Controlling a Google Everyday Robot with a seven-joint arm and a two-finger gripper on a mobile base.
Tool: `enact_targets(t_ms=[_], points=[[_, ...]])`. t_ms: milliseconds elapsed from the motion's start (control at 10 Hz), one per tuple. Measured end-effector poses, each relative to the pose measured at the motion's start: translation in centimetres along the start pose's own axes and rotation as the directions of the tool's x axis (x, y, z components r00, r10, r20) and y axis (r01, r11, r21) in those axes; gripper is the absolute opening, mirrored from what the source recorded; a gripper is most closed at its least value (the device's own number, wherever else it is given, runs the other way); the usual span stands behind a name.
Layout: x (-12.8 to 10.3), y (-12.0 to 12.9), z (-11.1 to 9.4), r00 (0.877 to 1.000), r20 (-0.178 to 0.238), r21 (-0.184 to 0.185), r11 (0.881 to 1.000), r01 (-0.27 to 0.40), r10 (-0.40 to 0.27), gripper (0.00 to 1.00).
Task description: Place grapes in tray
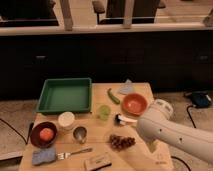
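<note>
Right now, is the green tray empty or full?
Empty: the tray shows bare green floor. The grapes lie outside it on the table; the end effector hangs beside them.

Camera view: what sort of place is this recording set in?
Likely an office kitchenette or cafe: dark cabinets under a counter, chairs beyond it, a wooden table holding tray and orange bowl. Gripper in sight at the end of the arm, lower right.

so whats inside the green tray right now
Nothing: the tray shows a wholly bare floor. The grapes lie on the table beside the white arm; the gripper is in sight.
</note>
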Motion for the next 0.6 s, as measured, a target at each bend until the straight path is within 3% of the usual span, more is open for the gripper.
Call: enact_targets(t_ms=[600], points=[[-1.7,-0.7,1.7,0.999,0.030,0.003,0.999,0.039,-0.039,0.80]])
